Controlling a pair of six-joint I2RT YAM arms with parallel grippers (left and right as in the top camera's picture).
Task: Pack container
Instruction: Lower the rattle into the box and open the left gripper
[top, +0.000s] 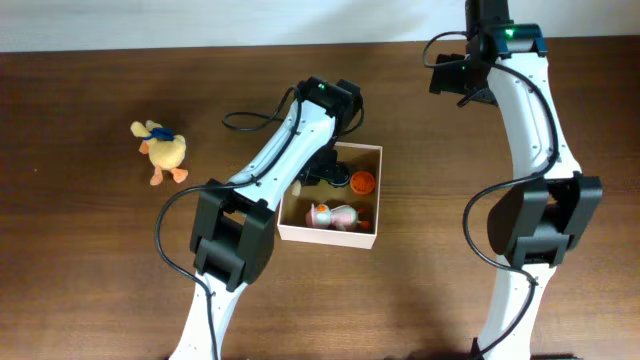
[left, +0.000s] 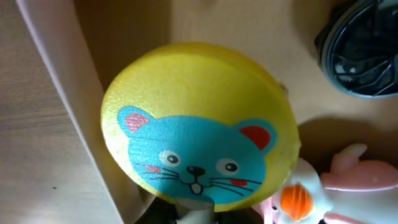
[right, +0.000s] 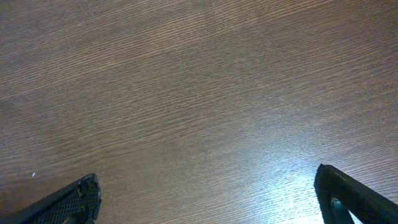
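Four things in box: a yellow disc (left: 199, 124) with a blue cat face, a pink toy (left: 354, 177) with a white head and orange beak, a black round thing (left: 364, 50), and an orange toy (top: 362, 182).
Disc: fills the left wrist view, just beside the box's left wall; its lower right edge overlaps the pink toy's head.
Left gripper (top: 308, 180): down inside the box at the disc. The wrist view shows a grey stub under the disc at the bottom edge; the fingers are nearly closed and most likely clasp the disc.
Black thing: ribbed inside and cut off by the frame corner; what it is stays unclear.
Box (top: 325, 236): square, shallow, white walls, tan floor; it sits near the middle of the table (top: 90, 260), under the left arm's end.
Wrist view only: the cat face.
Overhead only: the orange toy near the right wall. The disc is there just a yellow sliver under the arm.
Duck (top: 160, 150): yellow plush on the table, well left of the box.
Right gripper (right: 206, 183): fingers spread wide with nothing between them, over bare wood; only the tips show. Overhead it is at the far right, well apart from the box.
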